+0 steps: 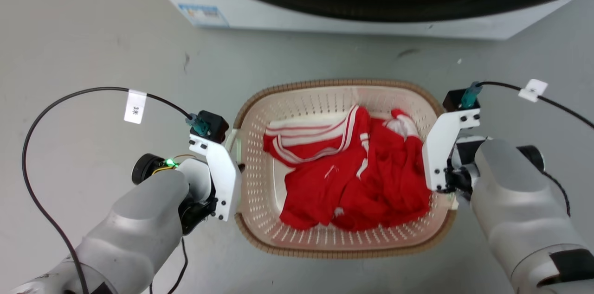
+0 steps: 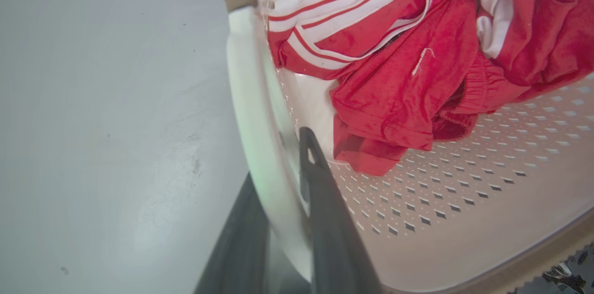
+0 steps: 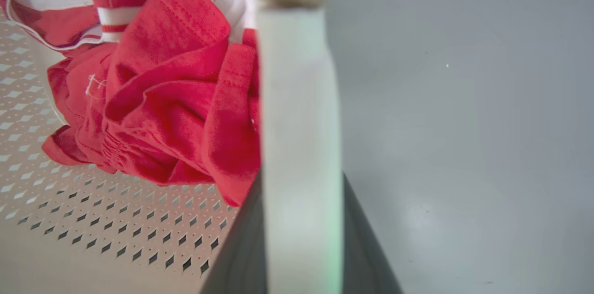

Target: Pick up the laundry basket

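The basket (image 1: 338,83) is being lifted off the floor (image 1: 93,29) just in front of the washer (image 1: 325,11), its long sides running left to right, with red clothes (image 1: 352,173) heaped inside. The step in hand looks like the two-handed grasp at the side handles, with the lift now begun. The left gripper (image 2: 278,164) straddles the left handle (image 2: 246,76), one dark finger (image 2: 320,192) inside the perforated wall and the other outside, jaws drawn narrow on the white bar. The right gripper (image 3: 300,178) does the same at the right handle (image 3: 297,99), where both fingers lie flush against the bar with no gap to see, so its jaws look closed on it. On the left the outer finger's contact is harder to judge, though the handle plainly runs between the two. In the head view both wrists stand at matching spots on opposite sides of the basket. The next move, I judge, calls for continuing to raise both arms together and level, at the same pace, so the basket neither tips nor twists out of one grip. The load is light cloth and should not shift much. The handles are smooth plastic, so a slip on the side with the weaker hold is the main risk.
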{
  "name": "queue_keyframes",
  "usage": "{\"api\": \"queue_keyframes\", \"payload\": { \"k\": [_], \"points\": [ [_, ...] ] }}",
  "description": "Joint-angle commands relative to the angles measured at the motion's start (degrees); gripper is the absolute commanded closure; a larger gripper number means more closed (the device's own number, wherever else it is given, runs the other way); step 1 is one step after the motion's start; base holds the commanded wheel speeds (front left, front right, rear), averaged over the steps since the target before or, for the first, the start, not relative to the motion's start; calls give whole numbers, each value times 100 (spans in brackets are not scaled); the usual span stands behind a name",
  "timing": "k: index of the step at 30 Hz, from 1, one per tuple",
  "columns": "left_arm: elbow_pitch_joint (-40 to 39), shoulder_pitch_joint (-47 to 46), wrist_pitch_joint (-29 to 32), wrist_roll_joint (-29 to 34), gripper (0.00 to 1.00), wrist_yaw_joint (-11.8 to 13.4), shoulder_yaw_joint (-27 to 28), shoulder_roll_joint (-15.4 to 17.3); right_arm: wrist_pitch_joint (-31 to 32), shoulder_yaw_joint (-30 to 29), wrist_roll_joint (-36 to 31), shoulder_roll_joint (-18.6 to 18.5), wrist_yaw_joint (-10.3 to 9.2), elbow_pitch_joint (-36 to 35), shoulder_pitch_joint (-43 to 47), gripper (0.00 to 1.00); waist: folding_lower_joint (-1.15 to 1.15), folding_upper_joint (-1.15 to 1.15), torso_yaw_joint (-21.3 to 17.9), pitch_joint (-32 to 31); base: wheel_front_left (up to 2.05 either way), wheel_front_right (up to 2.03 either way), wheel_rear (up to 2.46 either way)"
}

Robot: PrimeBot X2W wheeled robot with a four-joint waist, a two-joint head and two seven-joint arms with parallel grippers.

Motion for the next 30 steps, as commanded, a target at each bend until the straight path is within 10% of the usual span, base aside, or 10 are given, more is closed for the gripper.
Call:
{"api": "queue_keyframes", "payload": {
  "k": [1,14,30],
  "points": [
    [-54,67,255,-56,100,11,-153,279,296,229,55,-88,15,18,168,100,0,0,-206,-782,0,0,0],
    [-923,110,1544,-780,100,10,-467,1015,1665,1895,2044,-83,36,-707,749,100,0,0,-569,-2396,0,0,0],
    [-1347,608,2914,-1324,100,7,-531,1322,2604,2799,2902,-82,43,-734,957,100,0,0,-760,-3238,0,0,0]
  ]
}}
